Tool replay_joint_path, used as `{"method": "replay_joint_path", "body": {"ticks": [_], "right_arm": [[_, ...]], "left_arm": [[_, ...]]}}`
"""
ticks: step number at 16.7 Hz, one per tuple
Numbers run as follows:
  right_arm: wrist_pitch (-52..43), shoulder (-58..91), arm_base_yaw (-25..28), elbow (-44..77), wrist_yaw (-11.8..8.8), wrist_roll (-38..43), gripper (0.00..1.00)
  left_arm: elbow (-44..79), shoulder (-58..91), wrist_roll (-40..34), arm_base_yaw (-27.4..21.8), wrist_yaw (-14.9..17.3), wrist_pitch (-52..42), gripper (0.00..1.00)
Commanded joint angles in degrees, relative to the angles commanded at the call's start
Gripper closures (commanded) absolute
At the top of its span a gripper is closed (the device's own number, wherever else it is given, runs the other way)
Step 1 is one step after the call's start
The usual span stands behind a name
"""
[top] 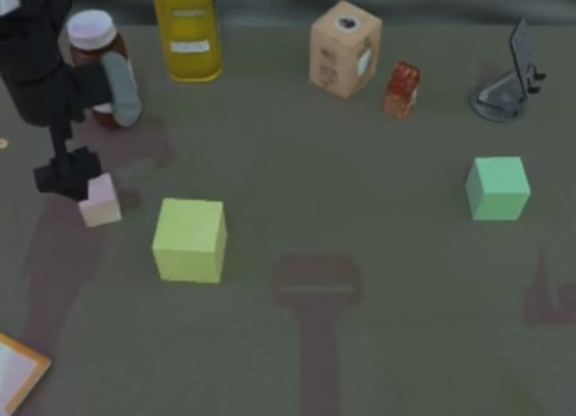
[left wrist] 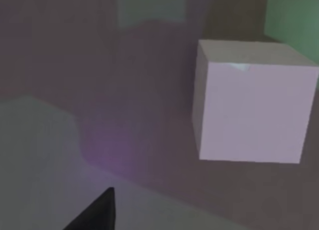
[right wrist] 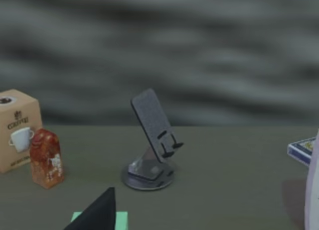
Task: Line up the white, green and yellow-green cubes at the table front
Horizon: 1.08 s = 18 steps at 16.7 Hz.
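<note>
A wide olive-grey table (top: pixel 360 164) fills the top view, with a blurred dark band behind its far edge. At the front left corner an orange-edged flat item (top: pixel 16 371) is cut off by the frame.

On the left side the left gripper (top: pixel 70 177) hangs low just beside the white cube (top: pixel 100 202), at the cube's far-left corner. Whether its fingers are spread or pressed together cannot be told, and it holds nothing that can be seen. In the left wrist view the cube stands free on the table with only one dark fingertip (left wrist: pixel 97 212) showing.

Behind the arm stands a brown jar (top: pixel 97 60) with a white lid, partly hidden by the arm, so its contents cannot be made out. Next to it is a yellow bottle (top: pixel 187 29) with a pale label, its writing unreadable and its top cut off.

The yellow-green cube (top: pixel 189 239) sits just right of the white cube, apart from it.

Past the middle, at the back, stands a tan carton (top: pixel 344 49) printed with a cup; its lettering is too blurred to read. A small red packet (top: pixel 401 89) stands just beside it.

On the right the green cube (top: pixel 497 188) sits well apart from the other two cubes. Behind it is a grey phone stand (top: pixel 508 78).

The right gripper is out of the top view; the right wrist view shows only one dark fingertip (right wrist: pixel 94 215), so its state cannot be told.
</note>
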Motion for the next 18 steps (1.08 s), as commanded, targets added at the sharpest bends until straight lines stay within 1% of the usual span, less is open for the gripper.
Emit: {"method": "replay_joint_path", "body": {"ticks": [8,10,14,16,18], "right_arm": [[0.0,0.0,0.0,0.0,0.0,0.0,0.00],[0.0,0.0,0.0,0.0,0.0,0.0,0.00],[0.0,0.0,0.0,0.0,0.0,0.0,0.00],[0.0,0.0,0.0,0.0,0.0,0.0,0.00],[0.0,0.0,0.0,0.0,0.0,0.0,0.00]], "left_arm": [[0.1,1.3,0.6,0.1,0.0,0.5,0.00],[-2.0,2.6,0.7,0.0,0.0,3.8,0.00],[-7.4,6.3,0.7,0.0,0.1,13.6,0.00],[-9.1,7.6,0.7,0.0,0.1,16.1,0.00],[-9.3,7.8,0.8,0.0,0.1,16.5,0.00]]}}
